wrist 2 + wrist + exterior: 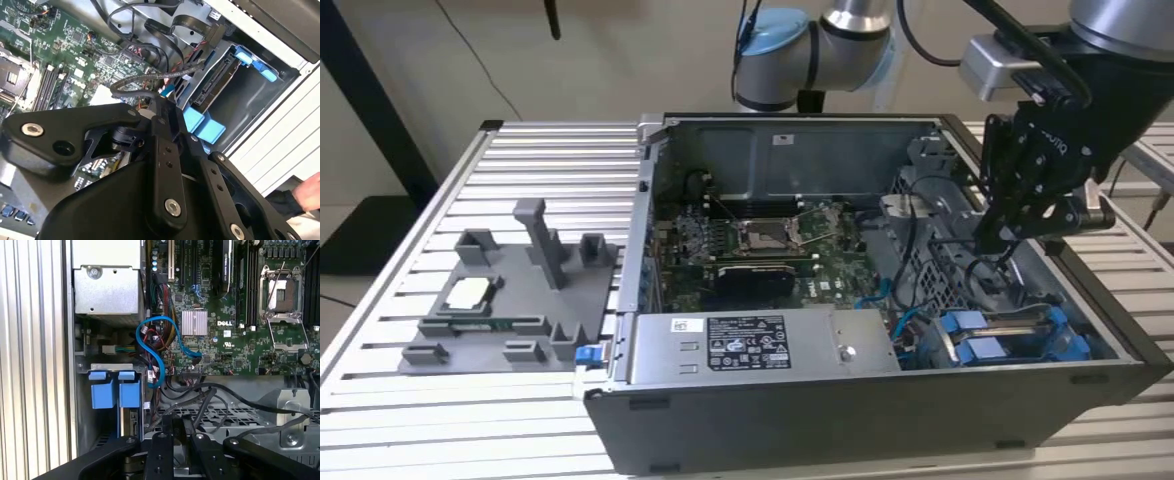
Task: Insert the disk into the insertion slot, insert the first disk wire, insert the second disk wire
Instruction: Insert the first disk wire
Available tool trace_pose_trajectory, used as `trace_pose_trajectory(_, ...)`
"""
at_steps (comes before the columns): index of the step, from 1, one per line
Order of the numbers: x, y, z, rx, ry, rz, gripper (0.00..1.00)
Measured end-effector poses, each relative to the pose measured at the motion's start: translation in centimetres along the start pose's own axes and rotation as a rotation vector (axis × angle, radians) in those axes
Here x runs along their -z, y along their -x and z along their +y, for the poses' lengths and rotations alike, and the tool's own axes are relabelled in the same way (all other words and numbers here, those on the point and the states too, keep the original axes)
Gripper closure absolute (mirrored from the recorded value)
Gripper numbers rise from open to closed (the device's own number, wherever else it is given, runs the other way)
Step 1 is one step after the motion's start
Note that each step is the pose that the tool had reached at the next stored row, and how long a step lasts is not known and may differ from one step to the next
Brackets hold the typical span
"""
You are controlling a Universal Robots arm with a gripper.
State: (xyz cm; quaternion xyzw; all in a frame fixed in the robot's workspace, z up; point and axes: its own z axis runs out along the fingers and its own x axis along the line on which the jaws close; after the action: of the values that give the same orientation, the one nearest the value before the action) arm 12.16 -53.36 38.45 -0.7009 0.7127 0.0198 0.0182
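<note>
One disk (983,349) lies in the insertion slot (246,95), long axis along the near case wall (854,420); end effector (997,240) state unclear.

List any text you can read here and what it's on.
Black-and-white label on the silver power-supply box: too small to read.
White sticker on the grey case wall: too small.
White lettering on the green motherboard: a brand mark, not quoted.
White lettering on the black tool: blurred.

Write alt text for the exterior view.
The arm's black hand reaches into an open computer case at the exterior view's right. The blue-framed disk lies in the case's near corner; a grey fixture tray sits outside.
</note>
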Motion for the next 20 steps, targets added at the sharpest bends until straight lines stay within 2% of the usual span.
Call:
trace_pose_trajectory(4, -0.11, -0.01, -0.01, 0.0, -0.0001, 0.0054, 0.81)
trace_pose_trajectory(9, -0.52, -0.13, -0.38, 0.0, -0.0001, 0.0059, 0.81)
trace_pose_trajectory(14, -1.25, -0.32, -0.79, 0.0, -0.0016, 0.0065, 0.81)
trace_pose_trajectory(20, -1.92, -0.53, -1.8, 0.0, -0.0048, 0.0082, 0.81)
